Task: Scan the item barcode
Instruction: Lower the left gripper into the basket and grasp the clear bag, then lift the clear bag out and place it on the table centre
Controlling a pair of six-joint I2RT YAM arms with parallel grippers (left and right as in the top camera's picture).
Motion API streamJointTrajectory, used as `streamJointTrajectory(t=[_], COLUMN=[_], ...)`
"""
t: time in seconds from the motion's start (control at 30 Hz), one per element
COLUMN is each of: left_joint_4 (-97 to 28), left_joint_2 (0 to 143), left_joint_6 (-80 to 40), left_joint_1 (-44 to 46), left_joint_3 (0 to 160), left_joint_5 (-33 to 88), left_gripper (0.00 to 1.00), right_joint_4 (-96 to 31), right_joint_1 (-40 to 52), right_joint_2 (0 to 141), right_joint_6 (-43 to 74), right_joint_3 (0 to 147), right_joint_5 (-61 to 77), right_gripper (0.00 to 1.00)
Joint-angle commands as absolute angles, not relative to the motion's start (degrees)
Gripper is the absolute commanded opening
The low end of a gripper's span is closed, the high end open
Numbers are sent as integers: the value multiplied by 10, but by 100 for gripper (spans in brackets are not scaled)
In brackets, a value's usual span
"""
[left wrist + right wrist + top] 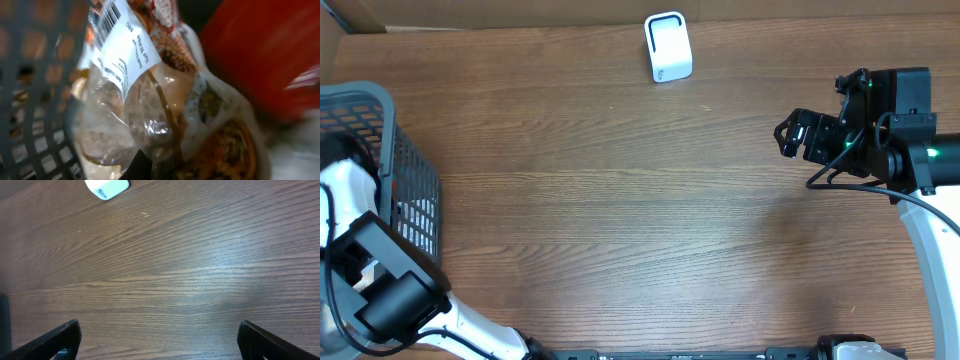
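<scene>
Handles as a light, soft, slippery snack bag (165, 115) lying in the basket (35, 75), contents probably crushable. Seemingly pinched on loose film by the pressed-together left hand (145, 167), with the right hand (160, 342) spread over the tabletop (175, 270). Best gripped on a fold, clear of the barcode label (117, 45).

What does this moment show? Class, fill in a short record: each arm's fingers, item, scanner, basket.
left fingers: shut, seemingly pinching the clear food packet inside the basket
right fingers: open, empty, over the table
barcode label: white, on the packet's upper end, facing the wrist camera
scanner: white, at the table's far edge, apart from both arms
basket: grey mesh, at the table's left edge; a red item lies behind the packet
</scene>
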State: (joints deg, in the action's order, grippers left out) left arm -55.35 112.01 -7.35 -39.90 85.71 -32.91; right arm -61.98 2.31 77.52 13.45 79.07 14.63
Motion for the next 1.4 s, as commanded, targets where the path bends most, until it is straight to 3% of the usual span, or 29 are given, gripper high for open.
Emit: streamJointTrajectory(t=[0.0,0.23,0.63,0.77,0.97,1.2,1.37], left_joint_4=[-585,-653,-662,-661,-685,-722,-699], left_joint_2=[1099,1036,828,779,767,888,988], left_joint_6=[-79,-76,-60,-35,-44,-93,-93], left_joint_1=[-378,-357,-317,-241,-22,174,243], left_joint_3=[961,1106,1127,1127,1126,1103,1062], left_joint_5=[-246,-159,-36,-40,-133,-170,-176], left_gripper=[4,4,4,4,4,4,4], right_joint_4=[-616,-616,-616,-616,-616,-616,-616], right_joint_1=[26,26,26,26,26,26,26], right_joint_2=[774,774,774,774,774,774,774], right_joint_6=[132,132,133,133,133,133,133], right_joint_3=[807,807,807,807,807,807,807], right_joint_5=[147,147,147,147,147,147,147], right_gripper=[100,100,100,100,100,100,100])
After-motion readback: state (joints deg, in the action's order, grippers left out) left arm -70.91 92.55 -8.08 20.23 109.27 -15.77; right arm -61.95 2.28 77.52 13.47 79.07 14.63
